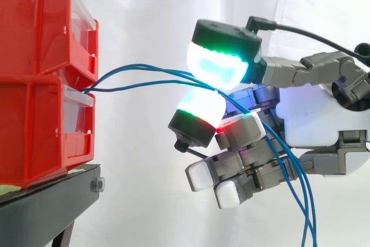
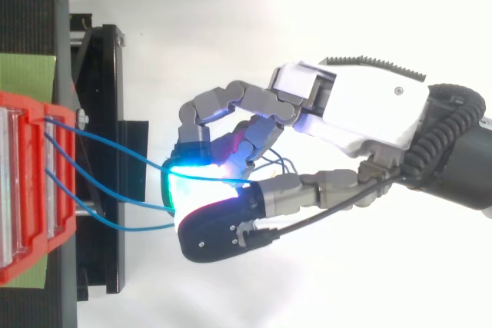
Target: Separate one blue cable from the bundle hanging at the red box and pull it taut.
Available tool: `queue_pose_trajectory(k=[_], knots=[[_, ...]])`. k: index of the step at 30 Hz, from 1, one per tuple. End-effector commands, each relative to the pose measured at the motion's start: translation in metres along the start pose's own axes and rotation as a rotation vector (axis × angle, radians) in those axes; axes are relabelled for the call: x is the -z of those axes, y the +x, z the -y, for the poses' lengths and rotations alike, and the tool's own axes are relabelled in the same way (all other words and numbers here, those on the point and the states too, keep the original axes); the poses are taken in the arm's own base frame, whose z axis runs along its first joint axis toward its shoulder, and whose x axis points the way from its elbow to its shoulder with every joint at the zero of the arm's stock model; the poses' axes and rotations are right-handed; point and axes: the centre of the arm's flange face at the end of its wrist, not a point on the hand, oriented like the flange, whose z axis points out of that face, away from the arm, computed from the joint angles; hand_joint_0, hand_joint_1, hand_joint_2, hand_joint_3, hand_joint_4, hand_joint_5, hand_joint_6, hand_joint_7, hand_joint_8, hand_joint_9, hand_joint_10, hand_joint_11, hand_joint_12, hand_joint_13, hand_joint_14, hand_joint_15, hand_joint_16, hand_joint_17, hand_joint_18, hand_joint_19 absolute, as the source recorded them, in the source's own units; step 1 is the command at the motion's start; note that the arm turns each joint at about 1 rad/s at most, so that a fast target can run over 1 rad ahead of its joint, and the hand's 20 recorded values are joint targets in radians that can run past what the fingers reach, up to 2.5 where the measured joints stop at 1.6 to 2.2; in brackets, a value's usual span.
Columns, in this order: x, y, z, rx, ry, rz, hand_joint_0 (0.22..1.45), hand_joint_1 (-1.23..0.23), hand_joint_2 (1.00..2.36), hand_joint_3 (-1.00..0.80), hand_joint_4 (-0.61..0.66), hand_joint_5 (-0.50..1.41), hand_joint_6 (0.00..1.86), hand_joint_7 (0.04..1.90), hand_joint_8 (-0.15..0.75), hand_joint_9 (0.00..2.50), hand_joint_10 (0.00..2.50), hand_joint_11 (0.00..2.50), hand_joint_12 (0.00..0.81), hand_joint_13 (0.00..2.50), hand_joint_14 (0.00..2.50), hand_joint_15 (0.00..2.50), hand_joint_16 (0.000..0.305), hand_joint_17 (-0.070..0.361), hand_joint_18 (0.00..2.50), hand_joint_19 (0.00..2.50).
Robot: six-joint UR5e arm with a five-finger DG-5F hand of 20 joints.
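Blue cables point(image 1: 139, 87) leave front of red bins point(image 1: 34, 102), span away from bins to hand point(image 1: 315, 117), then droop beyond it. Hand clamped on cables, pinched between two glowing pads point(image 1: 218, 65); cannot tell whether one strand or several.

Judged: thin, light, limp, slick sheath. Best hold: single strand mid-span, clear of bins, pad-to-pad pinch. Pull gently, as anchoring at bins is unknown.

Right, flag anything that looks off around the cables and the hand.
The hand pinches between two glowing pads, but several blue cables seem to run through that pinch together, not one alone. They curve from the red bins rather than run straight. Nothing looks damaged.
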Motion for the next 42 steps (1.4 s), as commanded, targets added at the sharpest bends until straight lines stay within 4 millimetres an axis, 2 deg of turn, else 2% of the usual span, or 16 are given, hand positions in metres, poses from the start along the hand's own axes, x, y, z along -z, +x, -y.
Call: queue_pose_trajectory(k=[1, 8, 13, 15, 22, 25, 29, 33, 40, 42], knots=[[-0.0003, -0.0004, -0.0002, 0.000, -0.001, 0.001, 0.60, -0.74, 1.02, -0.22, 0.20, -0.15, 0.93, 1.37, 0.360, 1.09, 0.02, 1.20, 0.386, 0.83, 0.02, 0.69, 0.049, 0.110, 0.74, 0.66], [0.0003, 0.0006, 0.0004, 0.000, 0.001, -0.001, 0.60, -0.76, 1.02, -0.17, 0.18, -0.16, 0.93, 1.34, 0.354, 1.06, 0.02, 1.19, 0.389, 0.81, 0.02, 0.69, 0.050, 0.113, 0.72, 0.67], [0.0004, 0.0005, -0.0007, 0.000, -0.001, -0.001, 0.56, -0.60, 1.01, -0.37, 0.20, -0.17, 0.92, 1.30, 0.365, 1.06, 0.02, 1.19, 0.402, 0.80, 0.02, 0.69, 0.051, 0.116, 0.70, 0.68], [0.0000, -0.0005, 0.0005, 0.000, 0.001, 0.001, 0.56, -0.57, 1.01, -0.38, 0.20, -0.17, 0.92, 1.30, 0.367, 1.05, 0.02, 1.19, 0.401, 0.80, 0.02, 0.68, 0.052, 0.117, 0.70, 0.68], [0.0004, -0.0008, -0.0003, 0.001, 0.002, 0.001, 0.56, -0.57, 1.02, -0.21, 0.19, -0.17, 0.91, 1.31, 0.369, 1.05, 0.02, 1.16, 0.404, 0.79, 0.02, 0.69, 0.052, 0.117, 0.68, 0.69], [0.0002, -0.0007, -0.0005, 0.000, 0.001, 0.001, 0.58, -0.67, 1.02, -0.09, 0.20, -0.16, 0.91, 1.33, 0.397, 1.06, 0.01, 1.16, 0.430, 0.82, 0.02, 0.68, 0.058, 0.130, 0.74, 0.65], [-0.0003, -0.0004, -0.0002, 0.000, -0.001, 0.001, 0.61, -0.73, 1.02, -0.07, 0.13, -0.17, 0.93, 1.35, 0.380, 1.03, 0.01, 1.15, 0.425, 0.78, 0.02, 0.68, 0.056, 0.127, 0.68, 0.65], [0.0001, -0.0006, -0.0006, 0.000, -0.001, 0.001, 0.66, -0.78, 1.02, -0.17, 0.08, -0.19, 0.94, 1.33, 0.343, 0.98, 0.02, 1.16, 0.397, 0.73, 0.02, 0.68, 0.051, 0.115, 0.62, 0.66], [0.0000, -0.0005, 0.0005, 0.000, 0.001, 0.001, 0.76, -0.86, 1.00, -0.47, 0.06, -0.19, 0.94, 1.30, 0.327, 0.95, 0.02, 1.12, 0.387, 0.72, 0.02, 0.65, 0.049, 0.111, 0.63, 0.61], [0.0000, -0.0005, 0.0005, 0.000, 0.001, 0.001, 0.77, -0.88, 1.00, -0.50, 0.07, -0.19, 0.94, 1.30, 0.327, 0.95, 0.02, 1.12, 0.384, 0.72, 0.02, 0.64, 0.049, 0.110, 0.63, 0.60]])
